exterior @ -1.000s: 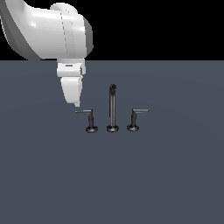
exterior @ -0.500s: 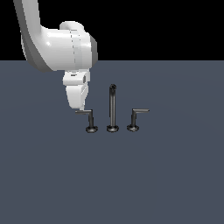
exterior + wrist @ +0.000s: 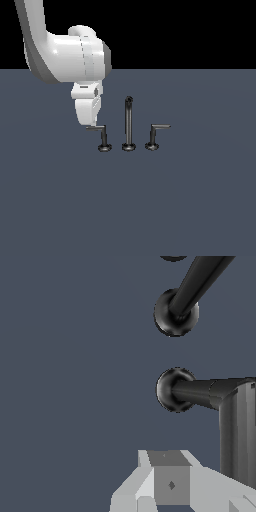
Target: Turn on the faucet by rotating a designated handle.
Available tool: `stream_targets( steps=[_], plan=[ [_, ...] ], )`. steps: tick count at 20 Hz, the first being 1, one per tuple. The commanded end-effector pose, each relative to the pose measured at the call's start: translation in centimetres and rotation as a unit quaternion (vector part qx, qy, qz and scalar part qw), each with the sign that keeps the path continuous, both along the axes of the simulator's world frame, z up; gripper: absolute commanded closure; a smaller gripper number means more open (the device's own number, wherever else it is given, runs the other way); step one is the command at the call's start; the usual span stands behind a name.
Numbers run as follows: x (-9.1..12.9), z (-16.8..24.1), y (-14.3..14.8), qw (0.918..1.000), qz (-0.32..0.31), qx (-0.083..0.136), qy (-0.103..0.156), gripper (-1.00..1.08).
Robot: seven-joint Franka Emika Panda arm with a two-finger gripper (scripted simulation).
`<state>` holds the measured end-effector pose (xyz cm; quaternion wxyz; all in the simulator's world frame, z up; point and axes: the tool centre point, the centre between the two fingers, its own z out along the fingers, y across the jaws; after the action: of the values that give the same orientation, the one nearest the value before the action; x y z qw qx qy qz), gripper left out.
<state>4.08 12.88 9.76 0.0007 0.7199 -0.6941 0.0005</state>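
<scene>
Exterior view, left to right: claw (image 3: 90,121) sits at the free end of the handle (image 3: 100,135), the left lever of the faucet (image 3: 128,125) on the table (image 3: 128,200); spout post centre, mirrored lever (image 3: 157,135) right. Cannot tell whether the claw's fingers are apart or together. Judged step: approach done, contact about to be made. Next move likely a sideways push on the lever arm (image 3: 237,426) to swing it about its post.
</scene>
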Motion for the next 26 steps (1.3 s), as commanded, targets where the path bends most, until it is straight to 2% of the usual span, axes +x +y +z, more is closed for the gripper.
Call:
stream_targets(
  steps=[1, 10, 11, 26],
  plan=[
    [-0.7, 0.0, 0.4, 1.0000, 0.000, 0.000, 0.000, 1.08],
    [-3.4, 0.0, 1.6, 1.0000, 0.000, 0.001, 0.000, 1.08],
    [-2.5, 0.0, 0.9, 1.0000, -0.005, 0.002, -0.005, 1.08],
    [-7.4, 0.0, 0.0, 1.0000, 0.000, 0.001, -0.001, 1.08]
  ],
)
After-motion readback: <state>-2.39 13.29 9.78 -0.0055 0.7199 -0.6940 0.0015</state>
